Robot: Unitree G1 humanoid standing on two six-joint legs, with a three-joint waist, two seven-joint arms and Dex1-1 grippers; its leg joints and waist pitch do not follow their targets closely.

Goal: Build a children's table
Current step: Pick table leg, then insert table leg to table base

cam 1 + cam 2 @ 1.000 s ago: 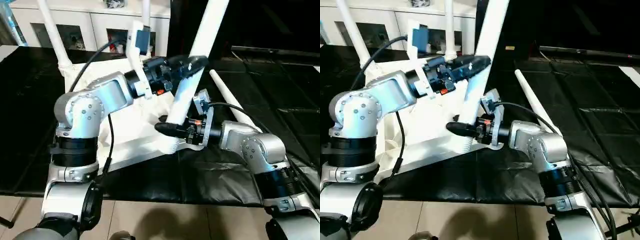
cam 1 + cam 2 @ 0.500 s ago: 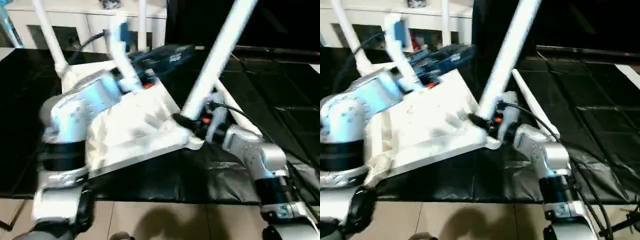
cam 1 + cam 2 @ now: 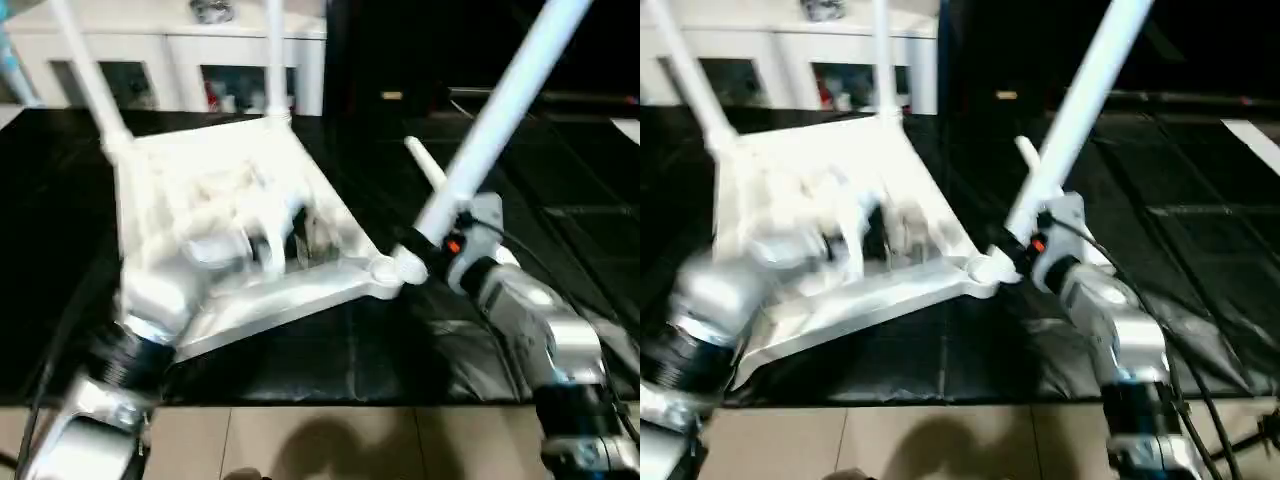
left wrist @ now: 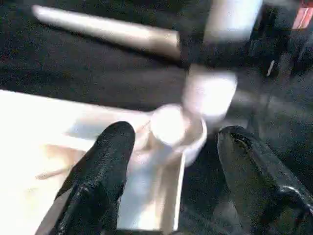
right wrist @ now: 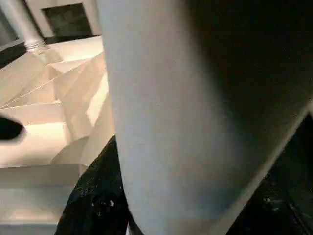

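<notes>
Black padded surface (image 3: 300, 360) carries the work, with a white glass-door cabinet (image 3: 160, 60) behind it. From left to right: two legs already stand upright in the far corners of the overturned tabletop (image 3: 215, 215), the left leg (image 3: 85, 75) and the middle leg (image 3: 273, 55). The left tool (image 4: 166, 181) hangs over the near right corner of the tabletop with its two black fingers (image 4: 102, 166) spread and nothing between them. Below it sits the round corner socket (image 4: 178, 132). The third leg (image 3: 500, 110) leans steeply up and to the right, its thick end at that socket. The right tool (image 3: 425, 245) is clenched around this leg just above the socket. A fourth leg (image 3: 428, 168) lies loose on the surface just behind the right arm.

Risks, as judged from this pose: the third leg meets the socket at a slant, not square to the tabletop, so pressing it now could jam it at the rim or make it skid off the corner. The tabletop lies flat, but a sideways push could slide it, and the empty left tool gives it no hold. The loose fourth leg could roll if the right arm brushes it.

Containers: the two far sockets each hold a leg; whether the third leg's end is inside the near right socket or only against it cannot be told. The cabinet holds dark and reddish items too blurred to name.
</notes>
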